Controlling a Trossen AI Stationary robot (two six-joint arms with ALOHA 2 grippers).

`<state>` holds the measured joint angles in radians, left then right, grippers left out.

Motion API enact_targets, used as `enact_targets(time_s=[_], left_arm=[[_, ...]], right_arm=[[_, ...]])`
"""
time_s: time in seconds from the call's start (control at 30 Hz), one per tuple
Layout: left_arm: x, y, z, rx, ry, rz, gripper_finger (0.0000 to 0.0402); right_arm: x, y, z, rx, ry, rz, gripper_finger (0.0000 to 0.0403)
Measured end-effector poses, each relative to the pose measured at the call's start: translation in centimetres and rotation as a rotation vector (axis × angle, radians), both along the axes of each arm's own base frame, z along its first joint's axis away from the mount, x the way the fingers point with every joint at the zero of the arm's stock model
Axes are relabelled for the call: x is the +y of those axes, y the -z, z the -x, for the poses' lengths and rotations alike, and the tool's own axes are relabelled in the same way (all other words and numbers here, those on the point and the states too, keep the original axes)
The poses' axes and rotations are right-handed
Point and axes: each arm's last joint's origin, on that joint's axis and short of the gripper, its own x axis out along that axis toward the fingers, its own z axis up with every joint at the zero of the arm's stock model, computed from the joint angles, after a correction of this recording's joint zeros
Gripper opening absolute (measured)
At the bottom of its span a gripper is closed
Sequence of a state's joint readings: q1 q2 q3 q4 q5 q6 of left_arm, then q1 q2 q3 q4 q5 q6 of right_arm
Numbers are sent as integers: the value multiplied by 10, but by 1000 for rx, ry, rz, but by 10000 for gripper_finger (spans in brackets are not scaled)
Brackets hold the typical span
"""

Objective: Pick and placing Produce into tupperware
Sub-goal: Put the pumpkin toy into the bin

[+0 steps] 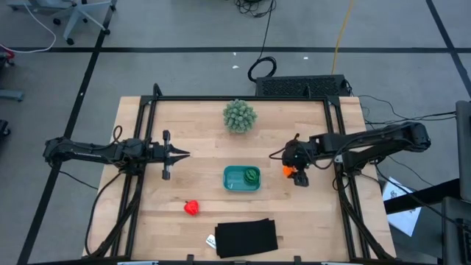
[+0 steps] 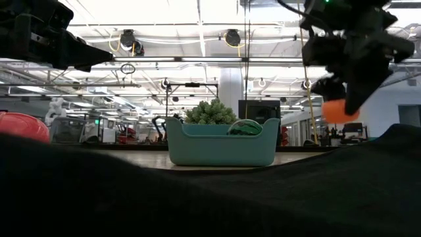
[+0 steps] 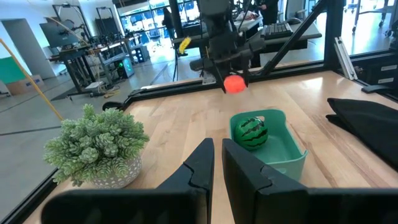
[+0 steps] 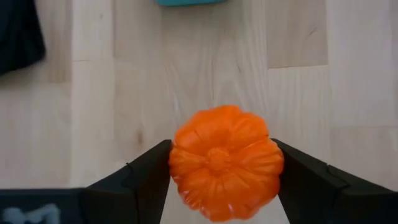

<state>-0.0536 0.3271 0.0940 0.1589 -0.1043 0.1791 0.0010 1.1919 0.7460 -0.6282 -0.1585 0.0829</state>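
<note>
Jaws of the left gripper (image 1: 184,154) pressed together on nothing, waiting over the table's (image 1: 309,221) left side. Red lumpy piece (image 1: 191,207) lies loose on the wood, near-left of the tub (image 1: 230,184), not yet picked. Striped green piece (image 1: 252,175) already sits inside the tub at table centre: one of three done. Right gripper (image 1: 296,174), to the tub's right, has its jaws clamped on the orange ball (image 4: 226,163), lifted clear of the table; placing it is left. Ball is ribbed, glossy plastic, pumpkin-shaped; tub is smooth teal plastic with rounded corners.
</note>
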Motion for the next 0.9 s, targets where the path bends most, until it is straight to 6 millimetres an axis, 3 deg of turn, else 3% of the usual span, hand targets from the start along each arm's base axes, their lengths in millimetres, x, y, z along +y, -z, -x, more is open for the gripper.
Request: enact_targets(time_s=[0.27,0.6,0.73,0.9], left_arm=[[0,0,0,0,0,0,37],[0,0,0,-1,0,0,37],[0,0,0,-2,-1,0,37],[0,0,0,-3,-1,0,37]], right_arm=[[0,-49,-6,18,-24,12,239],[-2,-106,-23,-205,-28,82,239],[-7,-121,-27,-264,24,112,239],[-16,-125,-34,-338,75,121,234]])
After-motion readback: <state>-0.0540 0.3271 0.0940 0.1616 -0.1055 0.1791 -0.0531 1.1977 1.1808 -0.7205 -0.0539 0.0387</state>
